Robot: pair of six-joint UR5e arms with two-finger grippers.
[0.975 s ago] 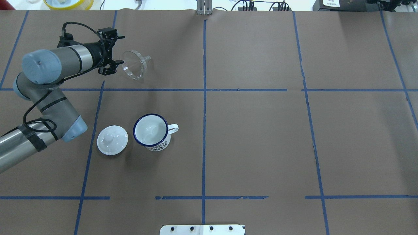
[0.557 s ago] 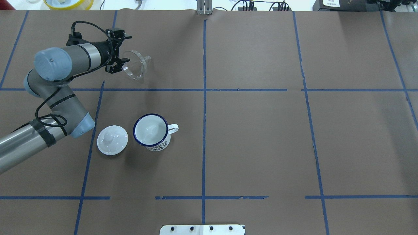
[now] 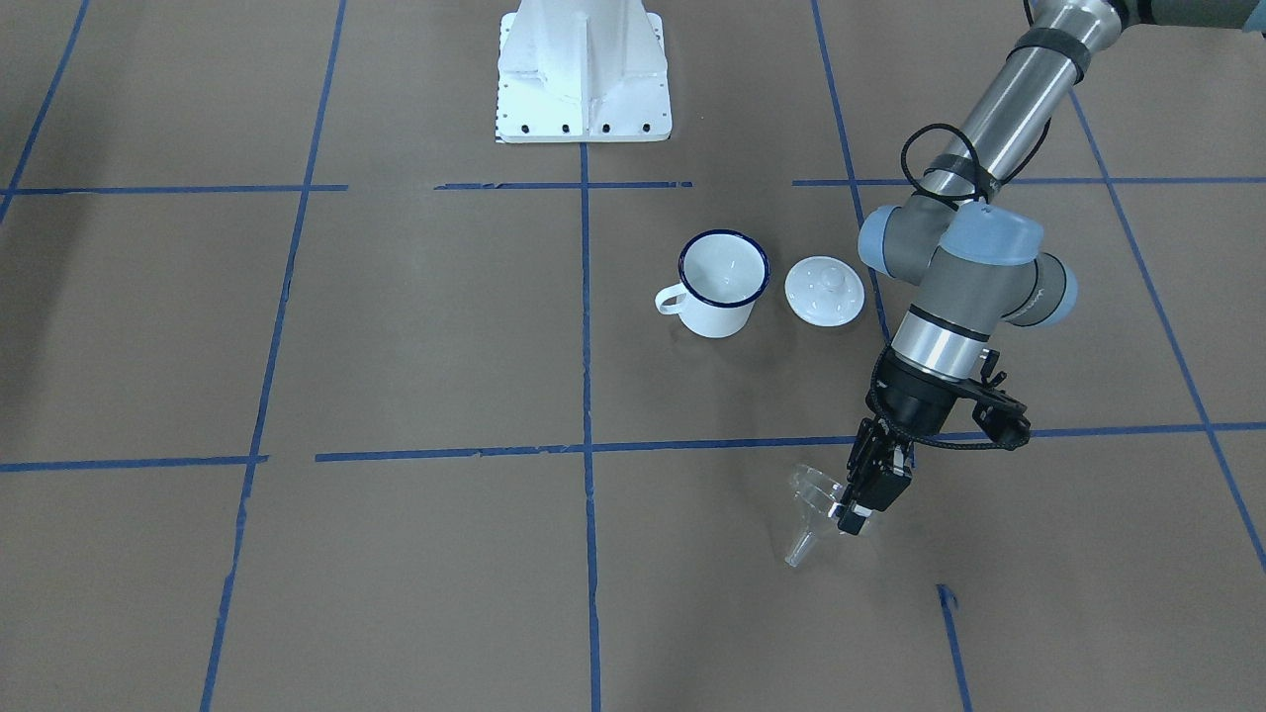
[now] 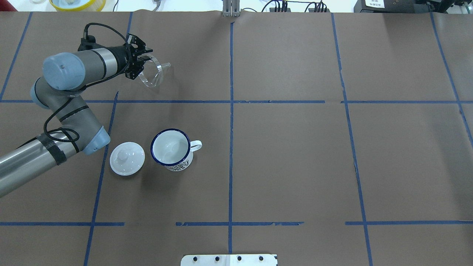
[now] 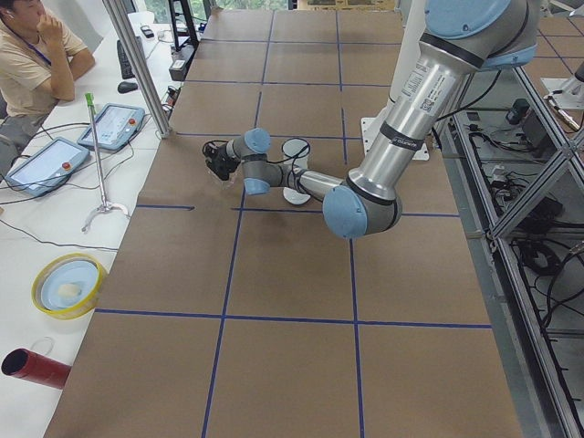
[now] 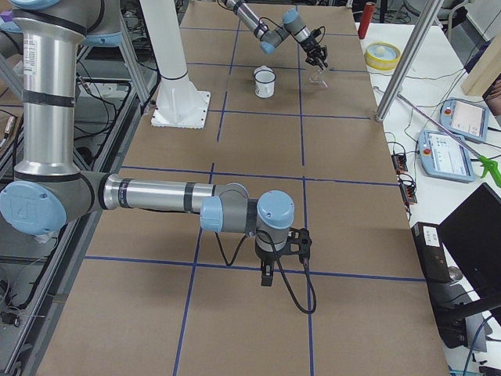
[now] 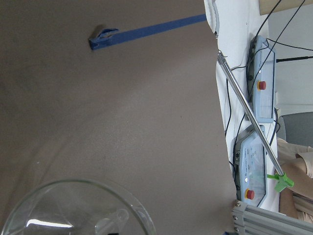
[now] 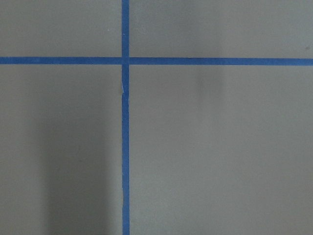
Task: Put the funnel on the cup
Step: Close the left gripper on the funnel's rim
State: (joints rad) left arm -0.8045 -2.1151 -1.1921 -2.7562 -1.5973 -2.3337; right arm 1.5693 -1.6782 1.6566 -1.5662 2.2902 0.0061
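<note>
1. The funnel [image 4: 153, 74] is clear and glassy, a wide round rim narrowing to a short thin spout. It lies tilted on its side on the far left part of the table, its spout pointing away from the arm. From the left wrist camera its rim [image 7: 78, 210] reads as a smooth transparent arc with bright glints.
2. The left gripper [image 3: 851, 516], black with slim fingers, is closing onto the funnel's rim on the side facing the robot. The funnel is still resting on the paper.
3. The cup [image 4: 170, 147] is glossy white enamel with a dark blue rim, a dark pattern low on its wall and a small loop handle pointing to the robot's right. It stands upright, mouth open, well apart from the funnel and nearer the robot.
4. A round white lid [image 4: 127, 158] with a knob lies just beside the cup on the robot's left, not touching it.
5. The table cover [image 4: 295, 155] is matte brown paper, divided into rectangles by blue tape lines [image 4: 231, 147].
6. Brown paper crossed by one tape line lies between funnel and cup. The paper's far edge runs beyond the funnel.
7. The right gripper [image 6: 267, 276] hangs low over the paper at the robot's right end, far from both; I cannot tell how its fingers stand.
</note>
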